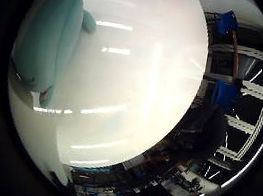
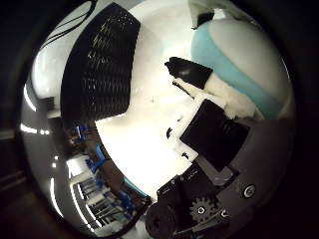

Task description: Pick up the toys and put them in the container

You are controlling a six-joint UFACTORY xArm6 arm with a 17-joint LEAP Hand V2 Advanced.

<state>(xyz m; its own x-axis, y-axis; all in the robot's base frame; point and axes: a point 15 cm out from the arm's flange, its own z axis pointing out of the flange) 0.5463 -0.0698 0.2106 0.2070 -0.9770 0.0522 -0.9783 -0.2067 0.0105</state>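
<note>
A teal and white plush toy [image 2: 234, 59] fills one side of the thumb side view, close to my palm. My right hand [image 2: 209, 124] shows as white and black finger parts, and a black fingertip [image 2: 187, 69] presses against the toy's side. The same toy [image 1: 49, 43] appears in the little finger side view, above the glossy white table [image 1: 135, 78]. A black mesh container [image 2: 99, 69] stands on the table some way from the toy, its opening hidden from me.
The white table top [image 2: 144, 129] runs between the container and my hand. Past the table's edge is a room with blue chairs [image 1: 223, 93] and dark furniture.
</note>
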